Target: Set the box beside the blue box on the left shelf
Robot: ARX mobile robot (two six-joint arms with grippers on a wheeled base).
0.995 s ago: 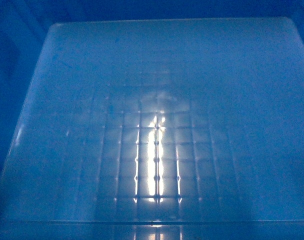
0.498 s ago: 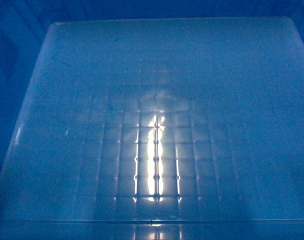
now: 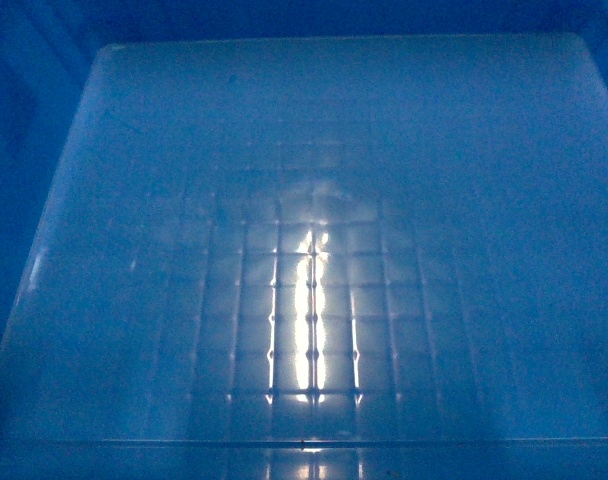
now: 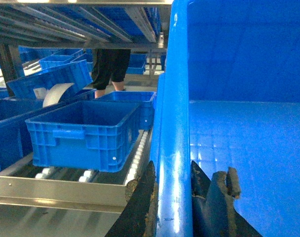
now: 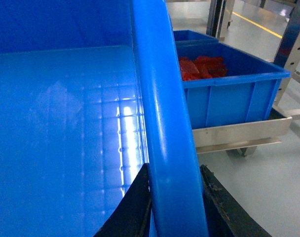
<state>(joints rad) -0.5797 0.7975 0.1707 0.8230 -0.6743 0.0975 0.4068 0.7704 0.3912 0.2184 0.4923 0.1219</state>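
Note:
The box (image 3: 304, 200) fills the head view; only its pale, backlit grid-ribbed floor and dark blue walls show there. My left gripper (image 4: 172, 166) is shut on the box's left wall rim (image 4: 174, 89), one finger outside and one inside. My right gripper (image 5: 173, 168) is shut on the right rim (image 5: 155, 89) in the same way. The box hangs between the two grippers. To its left, a ribbed blue box (image 4: 86, 133) sits on the rollers of the left shelf (image 4: 56, 190), with a gap of bare rollers (image 4: 137, 153) between the two.
More blue crates (image 4: 56, 76) and a white roll (image 4: 56, 94) stand behind on the left shelf. A person's legs (image 4: 110, 69) are beyond it. On the right, a blue crate with red items (image 5: 229, 84) rests on a low metal frame (image 5: 239, 136), beside a post (image 5: 293, 44).

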